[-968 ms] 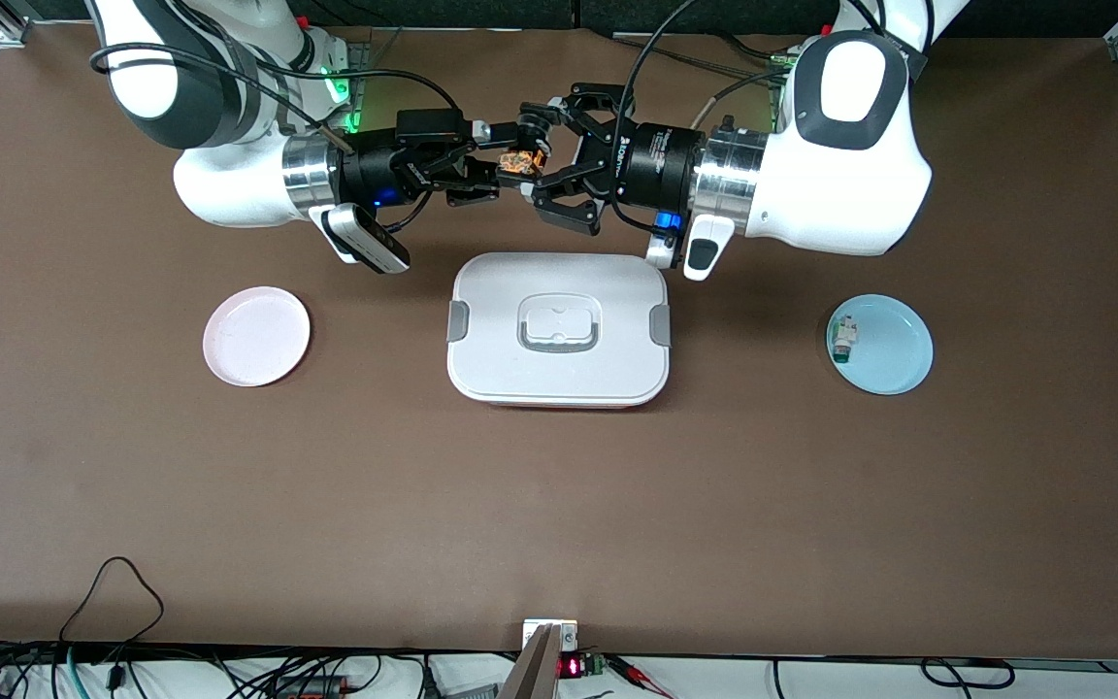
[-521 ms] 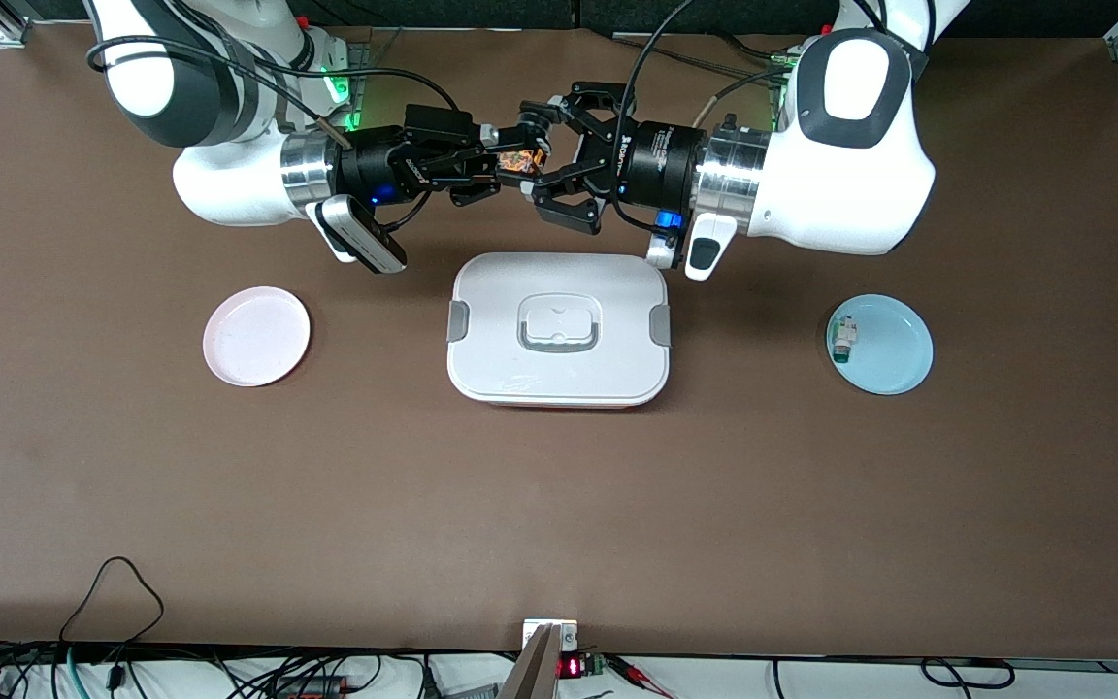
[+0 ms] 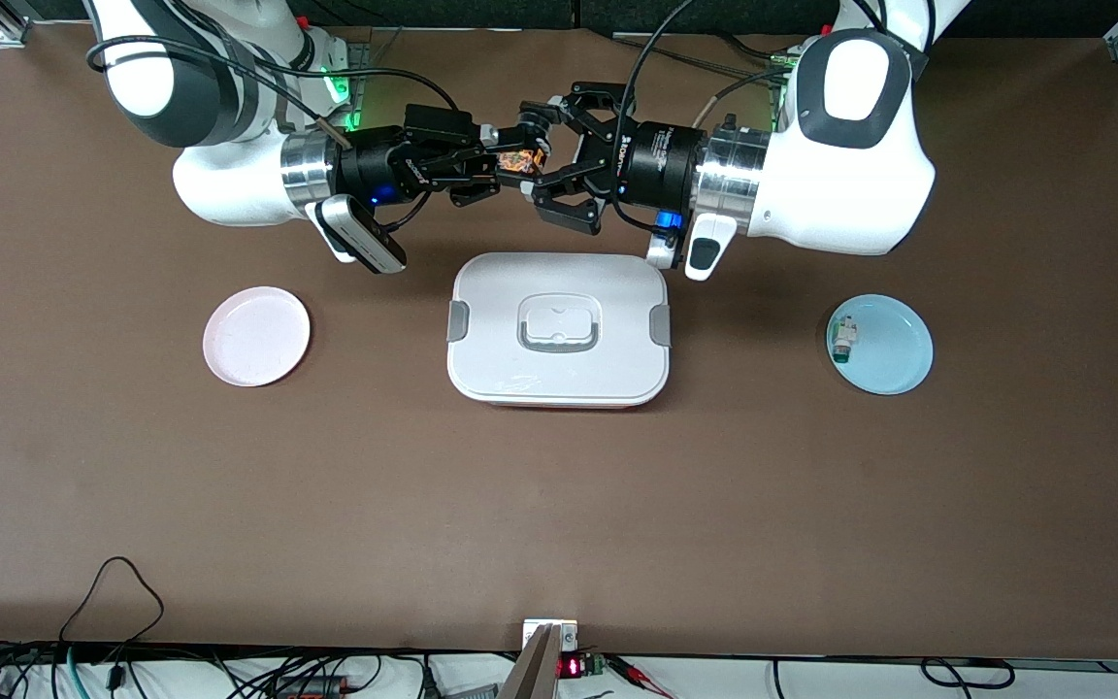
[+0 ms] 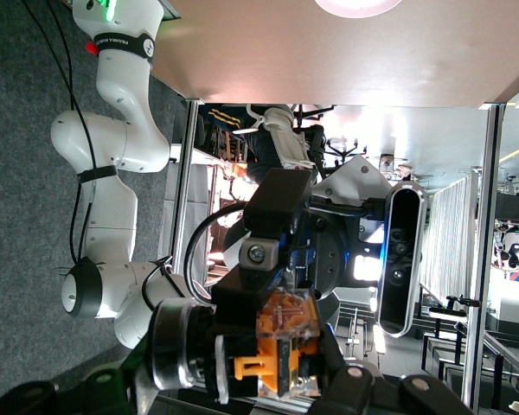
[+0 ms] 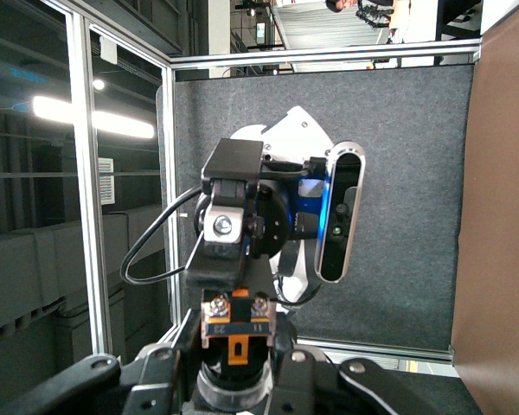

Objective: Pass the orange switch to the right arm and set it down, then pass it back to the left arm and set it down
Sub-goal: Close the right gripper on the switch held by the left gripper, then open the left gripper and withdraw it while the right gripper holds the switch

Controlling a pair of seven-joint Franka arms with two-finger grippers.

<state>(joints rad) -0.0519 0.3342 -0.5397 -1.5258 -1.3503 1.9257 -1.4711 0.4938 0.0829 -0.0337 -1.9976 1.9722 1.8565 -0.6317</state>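
The orange switch [image 3: 520, 161] hangs in the air between both grippers, over the table strip between the white box [image 3: 559, 328] and the robot bases. My right gripper [image 3: 499, 175] comes from the right arm's end and is shut on the switch. My left gripper [image 3: 532, 160] faces it, and its wide-set fingers still hold the switch. The left wrist view shows the switch [image 4: 285, 346] spanning my left gripper [image 4: 242, 379]. The right wrist view shows the switch [image 5: 235, 333] clamped in my right gripper [image 5: 233, 372].
The box lies shut in the table's middle, nearer to the front camera than the grippers. A pink plate [image 3: 256, 336] sits toward the right arm's end. A blue plate [image 3: 894, 364] toward the left arm's end holds a small white part with a green tip [image 3: 843, 340].
My right gripper's fingers have shut on the orange switch, and that wrist has shifted slightly. The left arm and the switch have stayed in place.
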